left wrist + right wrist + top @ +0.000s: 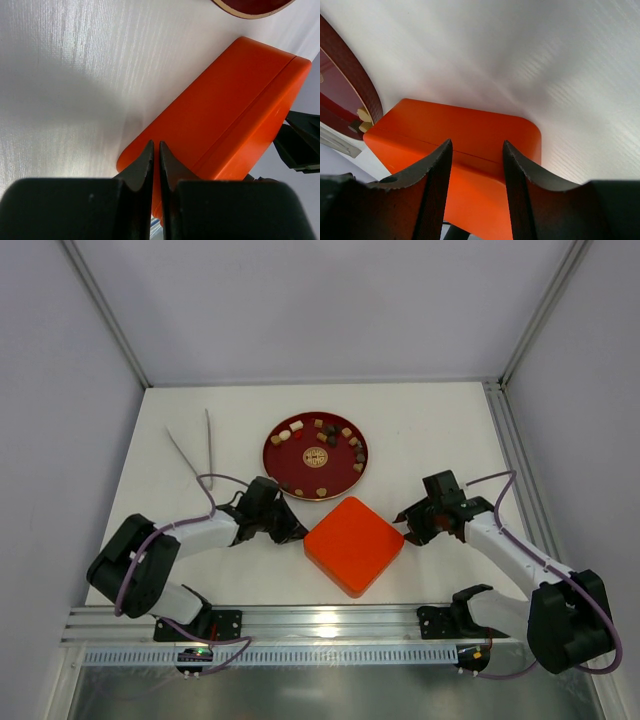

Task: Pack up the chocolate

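White worktop (pixel 430 430): chocolate (pixel 347 432) sat on red plate (pixel 270 455), beyond lidded orange box (pixel 353 545) btwn both arms. Left fingers (pixel 145 165) pressed together by its left corner; right fingers (pixel 437 175) spread by right corner.

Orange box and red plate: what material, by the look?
Orange box: likely plastic or coated card; smooth satin surface, soft highlights, rounded corners. Red plate: probably lacquered wood or plastic; dark glossy face, pale rim edge.
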Robot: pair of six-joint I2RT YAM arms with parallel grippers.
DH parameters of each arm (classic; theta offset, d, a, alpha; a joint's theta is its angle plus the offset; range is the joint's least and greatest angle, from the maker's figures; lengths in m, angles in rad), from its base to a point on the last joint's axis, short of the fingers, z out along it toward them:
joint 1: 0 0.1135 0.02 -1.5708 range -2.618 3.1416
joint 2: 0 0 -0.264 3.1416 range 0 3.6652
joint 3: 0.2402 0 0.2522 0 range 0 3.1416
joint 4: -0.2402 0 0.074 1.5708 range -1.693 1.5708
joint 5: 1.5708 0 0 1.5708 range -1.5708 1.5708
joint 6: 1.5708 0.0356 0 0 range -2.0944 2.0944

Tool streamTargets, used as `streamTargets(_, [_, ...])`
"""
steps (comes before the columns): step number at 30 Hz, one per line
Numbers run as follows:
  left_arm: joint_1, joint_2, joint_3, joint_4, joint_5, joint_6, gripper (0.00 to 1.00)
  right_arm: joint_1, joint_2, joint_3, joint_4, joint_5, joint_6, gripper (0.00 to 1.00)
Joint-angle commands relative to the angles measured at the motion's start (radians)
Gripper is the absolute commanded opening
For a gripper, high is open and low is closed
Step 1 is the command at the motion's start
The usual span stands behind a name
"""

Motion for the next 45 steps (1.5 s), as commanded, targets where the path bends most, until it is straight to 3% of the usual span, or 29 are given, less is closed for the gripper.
streamTargets(1, [-0.006,0.009,0.017,0.04,0.015,-0.003,0.05,0.013,0.0,0.039,-0.011,0.026,-0.007,0.47])
streamTargets(11, [-0.002,0.006,0.022,0.038,0.013,0.006,0.05,0.015,-0.011,0.032,-0.012,0.052,-0.035,0.48])
streamTargets(20, [0.101,-0.067,0.04,-0.089,0.01,0.099,0.11,-0.078,-0.029,0.033,-0.011,0.064,-0.154,0.51])
streamTargets(25, [0.141,-0.123,0.076,-0.209,-0.013,0.165,0.19,-0.111,-0.037,0.053,0.014,0.061,-0.254,0.51])
streamTargets(30, [0.138,-0.187,0.094,-0.275,0.015,0.202,0.34,-0.112,-0.069,0.061,0.026,0.061,-0.352,0.52])
streamTargets(36, [0.067,-0.25,0.088,-0.339,-0.008,0.219,0.49,-0.111,-0.161,0.062,0.049,0.066,-0.484,0.66])
streamTargets(38, [0.044,-0.266,0.086,-0.338,-0.013,0.211,0.54,-0.111,-0.164,0.056,0.074,0.017,-0.535,0.67])
streamTargets(45, [-0.088,-0.221,0.094,-0.327,-0.076,0.164,0.56,-0.106,-0.16,0.004,0.175,-0.104,-0.61,0.68])
